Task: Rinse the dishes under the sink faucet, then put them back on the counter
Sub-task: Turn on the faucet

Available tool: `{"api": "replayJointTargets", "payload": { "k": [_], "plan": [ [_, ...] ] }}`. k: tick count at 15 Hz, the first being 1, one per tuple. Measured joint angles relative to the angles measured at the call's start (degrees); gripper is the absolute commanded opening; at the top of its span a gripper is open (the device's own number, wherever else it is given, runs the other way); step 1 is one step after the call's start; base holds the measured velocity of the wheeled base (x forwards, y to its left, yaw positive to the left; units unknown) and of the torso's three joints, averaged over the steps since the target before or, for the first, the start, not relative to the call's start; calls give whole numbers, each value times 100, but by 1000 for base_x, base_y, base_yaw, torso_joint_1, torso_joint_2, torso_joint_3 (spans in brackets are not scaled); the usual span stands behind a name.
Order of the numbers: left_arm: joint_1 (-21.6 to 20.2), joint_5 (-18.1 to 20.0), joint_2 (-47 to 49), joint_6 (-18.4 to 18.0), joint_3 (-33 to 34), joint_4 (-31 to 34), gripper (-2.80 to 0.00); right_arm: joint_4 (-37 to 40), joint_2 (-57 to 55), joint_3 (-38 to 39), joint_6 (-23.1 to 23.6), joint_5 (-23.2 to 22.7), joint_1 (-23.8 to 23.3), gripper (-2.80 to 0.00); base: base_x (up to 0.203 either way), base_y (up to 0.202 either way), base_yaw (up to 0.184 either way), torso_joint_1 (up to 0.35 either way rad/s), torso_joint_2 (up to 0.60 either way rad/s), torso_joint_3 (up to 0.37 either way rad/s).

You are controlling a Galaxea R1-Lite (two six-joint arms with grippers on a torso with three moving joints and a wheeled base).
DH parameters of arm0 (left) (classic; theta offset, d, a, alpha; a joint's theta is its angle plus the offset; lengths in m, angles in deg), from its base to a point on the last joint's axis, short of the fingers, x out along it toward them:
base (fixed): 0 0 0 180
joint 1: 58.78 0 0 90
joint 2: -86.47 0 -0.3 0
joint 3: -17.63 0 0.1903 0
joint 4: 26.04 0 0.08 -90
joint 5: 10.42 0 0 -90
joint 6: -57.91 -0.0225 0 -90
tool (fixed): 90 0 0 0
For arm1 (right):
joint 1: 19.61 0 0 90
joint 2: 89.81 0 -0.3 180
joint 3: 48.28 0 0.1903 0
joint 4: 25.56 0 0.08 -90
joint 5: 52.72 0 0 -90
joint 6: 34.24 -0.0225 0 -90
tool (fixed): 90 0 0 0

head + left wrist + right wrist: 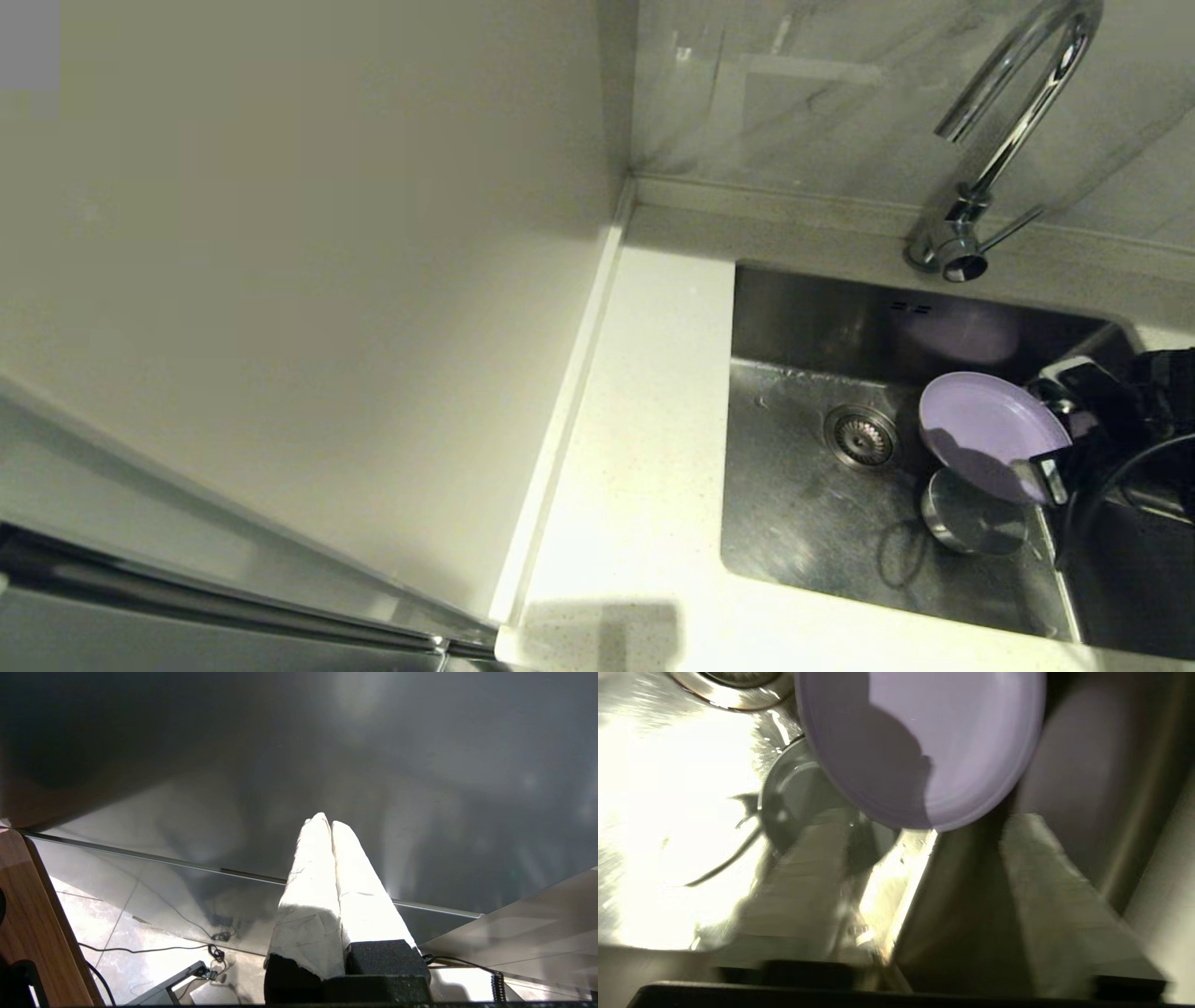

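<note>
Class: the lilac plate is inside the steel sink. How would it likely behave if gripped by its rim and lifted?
The plate looks thin and rigid, so probably light and stiff. The sink looks wet, so the rim may be slippery. Gripped at one edge, it could pivot or slide out.

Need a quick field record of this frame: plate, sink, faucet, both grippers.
plate: lilac plate tilted inside the sink, above a round bowl
sink: steel sink, wet floor, drain beside the plate
faucet: chrome faucet at the back edge, no water visible
right gripper: right gripper at the plate's rim, fingers spread; grip unclear
left gripper: left gripper parked away from the sink, fingers together
counter: white counter shows no dishes
</note>
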Motion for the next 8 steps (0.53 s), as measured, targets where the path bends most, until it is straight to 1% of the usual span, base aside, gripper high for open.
{"api": "replayJointTargets", "payload": {
  "k": [2, 4, 7, 8],
  "plan": [
    [0, 0, 0, 2, 0, 0, -280, 760, 747, -201, 16, -318, -68, -280, 0, 0, 0, 0, 0, 0],
    [0, 0, 0, 0, 0, 0, -280, 1653, 1392, -822, 5, -662, -108, -280, 0, 0, 0, 0, 0, 0],
    [0, 0, 0, 2, 0, 0, -280, 3140, 1918, -2355, -225, -1008, -122, -280, 0, 0, 0, 0, 0, 0],
    [0, -2, 0, 0, 0, 0, -280, 3761, 1966, -3056, -397, -1068, -111, -280, 0, 0, 0, 0, 0, 0]
  ]
}}
